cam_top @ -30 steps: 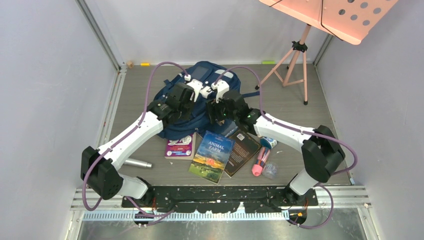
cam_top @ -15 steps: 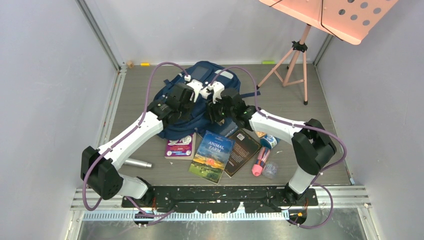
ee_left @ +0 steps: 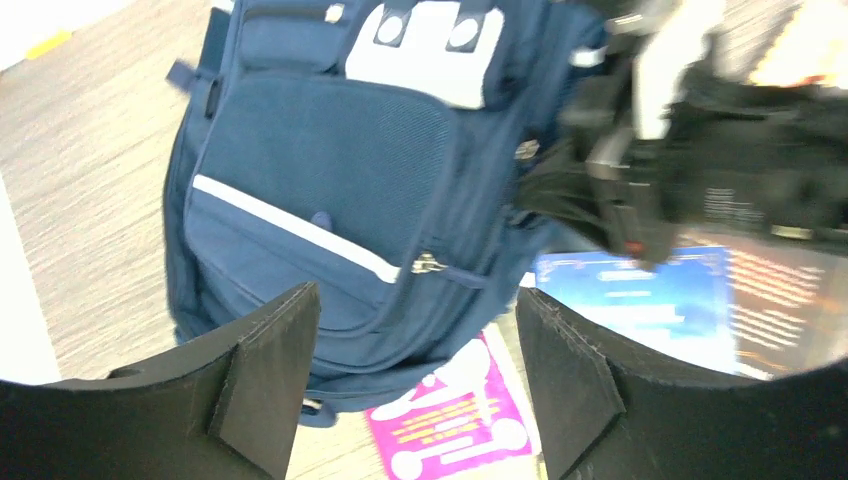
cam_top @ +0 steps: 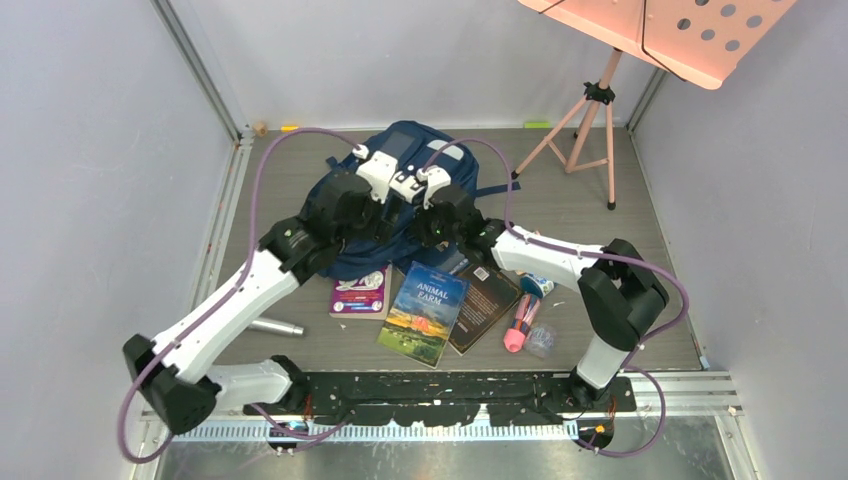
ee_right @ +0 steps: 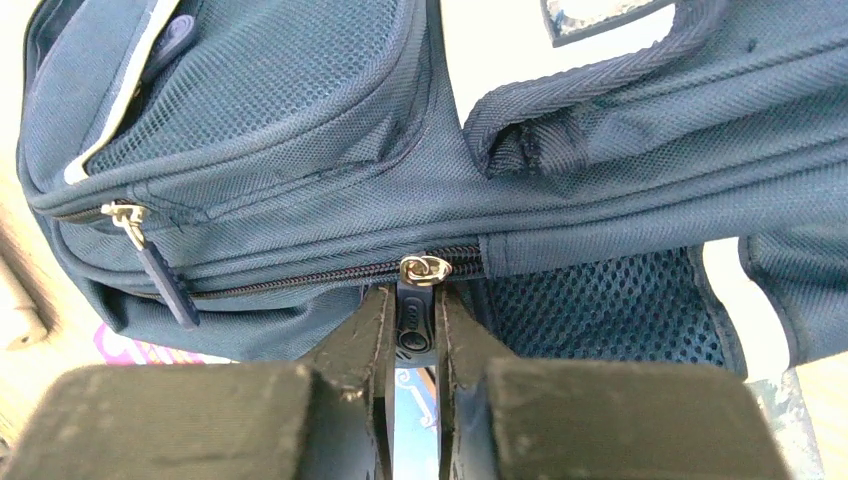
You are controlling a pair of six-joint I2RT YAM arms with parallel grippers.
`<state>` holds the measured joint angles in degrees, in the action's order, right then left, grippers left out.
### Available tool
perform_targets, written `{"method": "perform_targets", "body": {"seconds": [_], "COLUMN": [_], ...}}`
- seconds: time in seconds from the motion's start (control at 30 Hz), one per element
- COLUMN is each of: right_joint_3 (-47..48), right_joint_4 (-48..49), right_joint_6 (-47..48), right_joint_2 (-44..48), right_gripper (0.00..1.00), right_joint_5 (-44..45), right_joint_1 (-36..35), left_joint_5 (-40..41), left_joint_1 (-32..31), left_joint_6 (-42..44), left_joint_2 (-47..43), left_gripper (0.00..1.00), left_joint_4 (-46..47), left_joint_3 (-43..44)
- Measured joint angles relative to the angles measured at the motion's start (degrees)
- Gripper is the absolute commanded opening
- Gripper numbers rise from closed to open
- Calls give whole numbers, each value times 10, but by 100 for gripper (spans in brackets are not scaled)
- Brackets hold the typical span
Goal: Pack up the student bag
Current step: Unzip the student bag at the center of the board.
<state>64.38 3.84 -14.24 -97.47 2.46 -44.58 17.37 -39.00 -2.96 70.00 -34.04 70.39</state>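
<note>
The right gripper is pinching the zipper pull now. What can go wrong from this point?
The right gripper pinches only the small zipper pull, so it may slip out when pulled. The left gripper is open above the student bag and holds nothing, so the bag may slide or lift instead of unzipping.

One navy backpack (ee_left: 330, 170), two zipper pulls (ee_right: 413, 322) (ee_right: 163, 278) showing on it in the right wrist view. Three books (cam_top: 424, 318) — a magenta book (cam_top: 361, 293), "Animal Farm" (cam_top: 428, 290), a dark book (cam_top: 486, 303). One each — silver cylinder (cam_top: 275, 326), pink marker (cam_top: 518, 330), clear container (cam_top: 541, 343), small blue-and-white item (cam_top: 537, 284), pink music stand (cam_top: 660, 30). Two robot arms, left (cam_top: 245, 295) and right (cam_top: 555, 258).
</note>
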Motion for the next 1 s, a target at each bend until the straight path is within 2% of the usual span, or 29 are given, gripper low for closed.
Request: {"method": "perform_targets", "body": {"seconds": [0.17,0.37,0.6,1.0], "right_joint_3": [0,-1,-1,1], "right_joint_4": [5,5,-1,-28], "right_joint_6": [-50,-89,-102,-123], "right_joint_2": [2,21,37,57], "right_gripper": [1,0,0,0], "right_joint_5": [55,87,114,142], "right_joint_1": [-15,-19,-19,-19], "left_joint_5": [9,10,5,3], "left_joint_1": [-61,-86,-94,-94], "left_joint_6": [-67,-192,-288,-367], "left_joint_2": [-81,-146,-130,-72], "left_gripper": [69,67,57,54], "left_joint_4": [16,57,87,205], "left_joint_3": [-17,-156,-244,-299]}}
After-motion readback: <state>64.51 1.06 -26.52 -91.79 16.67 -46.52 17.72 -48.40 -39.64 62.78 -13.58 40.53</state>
